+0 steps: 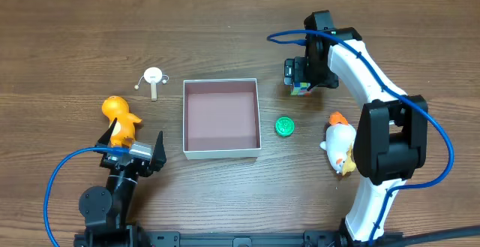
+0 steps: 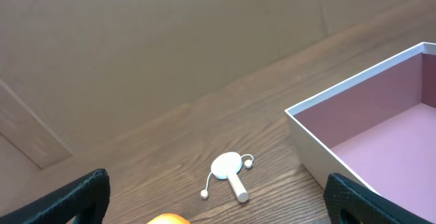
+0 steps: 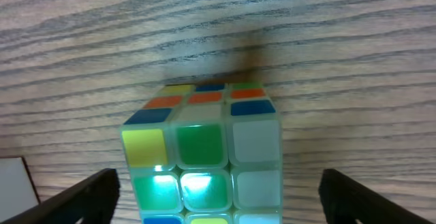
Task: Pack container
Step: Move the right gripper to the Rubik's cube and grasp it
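Observation:
The container [image 1: 222, 154] is a square white box with a mauve inside, empty, at the table's middle; its corner shows in the left wrist view [image 2: 310, 139]. My right gripper [image 1: 302, 78] hangs over a colourful puzzle cube [image 1: 301, 90] right of the box. In the right wrist view the open fingers [image 3: 225, 200] straddle the cube [image 3: 204, 142] with gaps on both sides. My left gripper [image 1: 133, 151] is open and empty at the front left, just in front of an orange duck toy [image 1: 120, 119]. Its fingers [image 2: 221, 207] frame the duck's top [image 2: 168, 218].
A small white rattle drum [image 1: 153, 76] lies left of the box and shows in the left wrist view [image 2: 228, 169]. A green round toy [image 1: 284, 127] lies right of the box. A white duck toy [image 1: 340, 146] lies by the right arm's base.

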{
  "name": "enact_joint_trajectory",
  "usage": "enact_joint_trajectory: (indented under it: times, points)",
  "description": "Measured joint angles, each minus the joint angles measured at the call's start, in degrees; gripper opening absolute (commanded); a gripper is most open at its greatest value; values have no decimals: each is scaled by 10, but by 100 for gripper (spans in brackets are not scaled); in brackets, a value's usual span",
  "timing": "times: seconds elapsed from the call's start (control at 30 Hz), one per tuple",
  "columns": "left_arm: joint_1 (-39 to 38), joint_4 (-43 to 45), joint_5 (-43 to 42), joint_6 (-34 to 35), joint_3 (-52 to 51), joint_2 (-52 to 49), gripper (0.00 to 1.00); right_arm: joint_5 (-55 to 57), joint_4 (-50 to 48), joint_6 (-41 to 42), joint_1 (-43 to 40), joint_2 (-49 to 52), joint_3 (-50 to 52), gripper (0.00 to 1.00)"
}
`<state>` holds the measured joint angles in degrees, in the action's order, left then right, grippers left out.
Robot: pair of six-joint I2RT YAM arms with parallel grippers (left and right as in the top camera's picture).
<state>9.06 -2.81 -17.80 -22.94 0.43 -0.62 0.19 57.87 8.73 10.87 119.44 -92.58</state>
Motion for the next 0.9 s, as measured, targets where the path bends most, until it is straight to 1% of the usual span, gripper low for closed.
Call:
enact_joint_trajectory:
  times: [0.33,0.43,0.6,0.77,0.8,0.9]
  points:
    - [0,0,0,0,0,0,100,24,-5,-40,0,0,0,98]
    - [0,0,0,0,0,0,100,26,-5,-50,0,0,0,97]
    - [0,0,0,0,0,0,100,26,-8,-55,0,0,0,95]
    - [0,0,0,0,0,0,100,26,-9,-56,0,0,0,96]
    - [0,0,0,0,0,0,100,25,-14,-56,0,0,0,99]
    - [0,0,0,0,0,0,100,21,-24,-57,0,0,3,99]
